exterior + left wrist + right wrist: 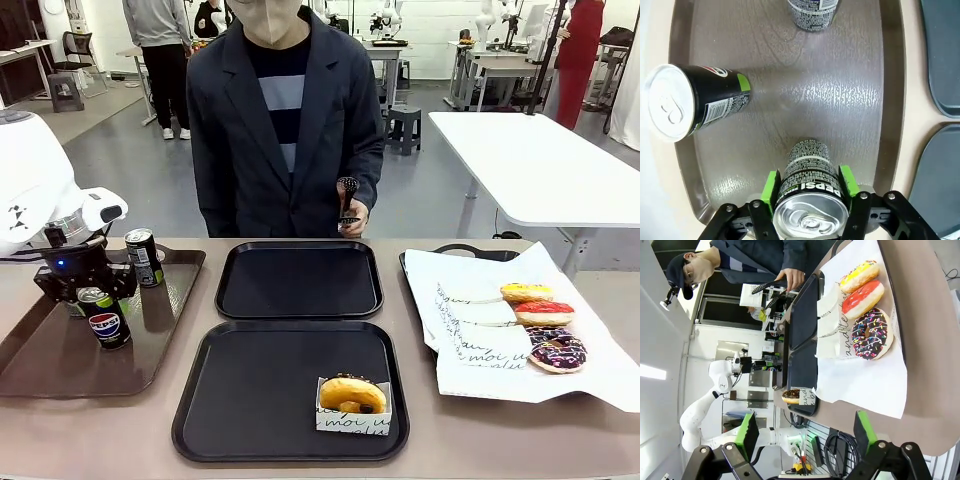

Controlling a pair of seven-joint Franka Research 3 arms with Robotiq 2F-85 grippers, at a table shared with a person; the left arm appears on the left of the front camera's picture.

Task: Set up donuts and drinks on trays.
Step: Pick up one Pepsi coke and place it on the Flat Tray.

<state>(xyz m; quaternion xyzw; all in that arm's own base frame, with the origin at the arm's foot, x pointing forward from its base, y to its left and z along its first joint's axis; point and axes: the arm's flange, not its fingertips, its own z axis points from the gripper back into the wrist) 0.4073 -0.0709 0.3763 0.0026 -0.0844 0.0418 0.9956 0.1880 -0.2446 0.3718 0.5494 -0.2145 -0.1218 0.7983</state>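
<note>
The table (pixel 90 430) is carrying a near tray (pixel 260 390), a far tray (pixel 299 279) at its 12 o'clock. A brown tray (pixel 60 360) is lying at 9, a papered tray (pixel 478 247) at 3.

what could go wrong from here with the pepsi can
The left gripper pinches the Pepsi can near its top; it may slip or swing when carried.
A second can stands close by on the brown tray and might get knocked over.
A donut already sits on the near black tray, so a careless set-down could bump it.
</note>
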